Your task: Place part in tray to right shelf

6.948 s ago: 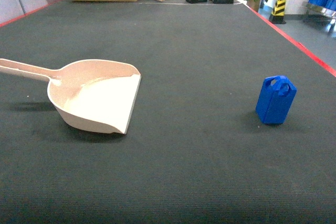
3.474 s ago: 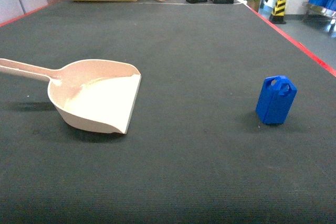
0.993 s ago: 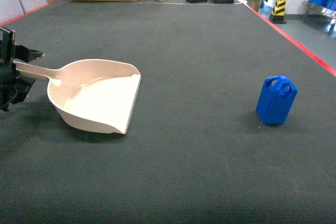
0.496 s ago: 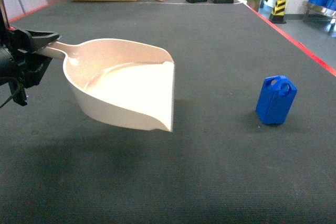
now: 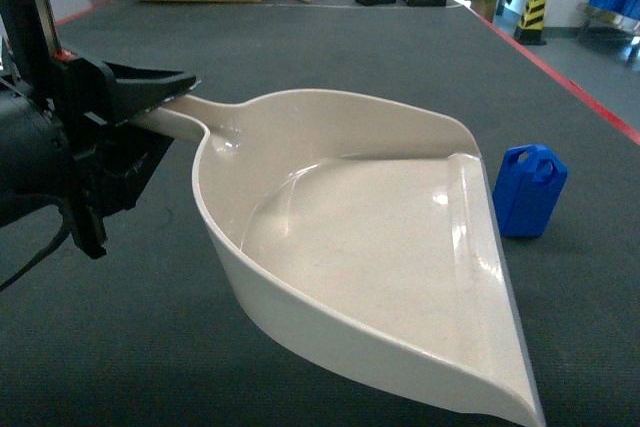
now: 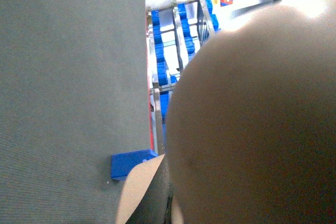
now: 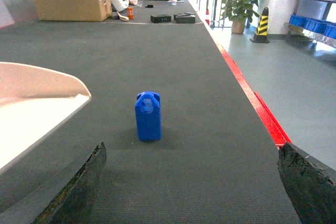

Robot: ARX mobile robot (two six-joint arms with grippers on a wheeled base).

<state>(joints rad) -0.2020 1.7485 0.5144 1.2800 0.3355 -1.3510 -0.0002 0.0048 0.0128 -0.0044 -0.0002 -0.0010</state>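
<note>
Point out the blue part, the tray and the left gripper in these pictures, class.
part (image 7: 148, 116), right wrist view, front face of the block.
tray (image 5: 390, 247), head view, bare inner floor.
left gripper (image 5: 165, 87), head view, fingers closed on the handle.

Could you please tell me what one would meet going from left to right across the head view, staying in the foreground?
Left gripper clamped on the tray's handle → tray, held up off the dark mat → part, standing upright on the mat just past the tray's front lip.
</note>
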